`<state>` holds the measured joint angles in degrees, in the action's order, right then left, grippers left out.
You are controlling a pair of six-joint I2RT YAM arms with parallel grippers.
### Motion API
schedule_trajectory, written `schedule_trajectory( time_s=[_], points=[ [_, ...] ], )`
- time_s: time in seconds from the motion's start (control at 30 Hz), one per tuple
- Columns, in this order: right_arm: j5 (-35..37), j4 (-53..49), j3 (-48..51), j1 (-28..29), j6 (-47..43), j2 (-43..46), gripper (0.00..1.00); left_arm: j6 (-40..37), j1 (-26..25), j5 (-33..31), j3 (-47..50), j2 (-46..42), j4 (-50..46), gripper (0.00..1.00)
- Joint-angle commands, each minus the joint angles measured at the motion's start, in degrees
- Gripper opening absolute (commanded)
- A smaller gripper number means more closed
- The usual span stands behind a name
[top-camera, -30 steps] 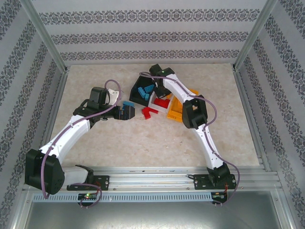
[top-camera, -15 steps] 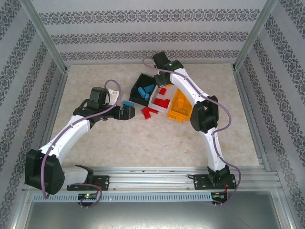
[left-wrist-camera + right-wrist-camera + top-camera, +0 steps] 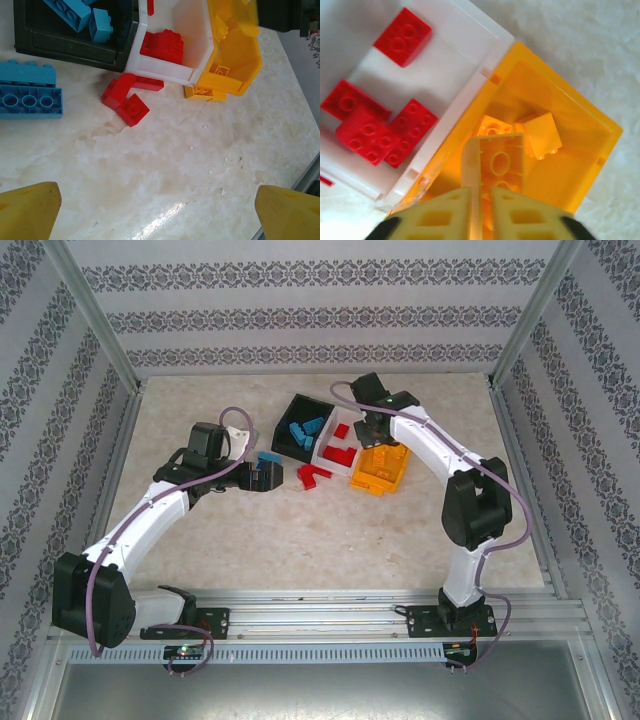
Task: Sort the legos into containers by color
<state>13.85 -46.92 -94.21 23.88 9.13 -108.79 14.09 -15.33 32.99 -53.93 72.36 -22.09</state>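
My right gripper (image 3: 481,200) is opening to let go of an orange lego (image 3: 502,160) just above the orange bin (image 3: 600,150), which has two more orange legos (image 3: 540,132) inside. From above, the right gripper (image 3: 375,435) hangs over the orange bin (image 3: 372,480). The white bin (image 3: 492,40) holds red legos (image 3: 375,130). The black bin (image 3: 300,405) holds blue legos (image 3: 300,430). My left gripper (image 3: 160,215) stands wide open over bare table, its fingertips (image 3: 30,210) well short of a large blue lego (image 3: 30,90) and of two loose red legos (image 3: 125,97).
An orange lego (image 3: 202,91) lies on the table against the orange bin's (image 3: 235,55) near side. The three bins sit touching in a slanted row at mid-table. Patterned walls and metal posts enclose the table (image 3: 300,540).
My right arm has swung right with the orange lego, from over the black and white bins to above the orange bin. The left arm has not moved.
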Motion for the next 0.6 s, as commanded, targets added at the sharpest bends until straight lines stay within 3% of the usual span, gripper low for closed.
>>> schedule_trajectory(
  time_s=[0.0,0.07,0.2,0.37,0.57],
  points=[
    [0.55,2.80,2.43,1.00,-0.16,1.49,0.48,0.84,-0.26,1.65,-1.18,-0.57,0.48,1.00],
    [1.62,3.66,4.24,2.91,0.11,3.23,0.53,0.74,-0.40,1.96,-1.50,0.20,-0.07,1.00],
    [3.67,4.07,8.63,6.18,3.61,6.56,0.55,0.59,-0.34,1.49,-1.80,0.89,-0.74,1.00],
    [-6.70,14.27,19.40,11.47,14.75,11.53,0.55,0.59,-0.41,1.33,-2.05,2.02,-1.59,1.00],
    [-12.89,20.17,18.23,15.84,24.72,6.19,0.65,0.43,-0.48,-3.28,-2.39,1.01,-3.20,1.00]
  ],
)
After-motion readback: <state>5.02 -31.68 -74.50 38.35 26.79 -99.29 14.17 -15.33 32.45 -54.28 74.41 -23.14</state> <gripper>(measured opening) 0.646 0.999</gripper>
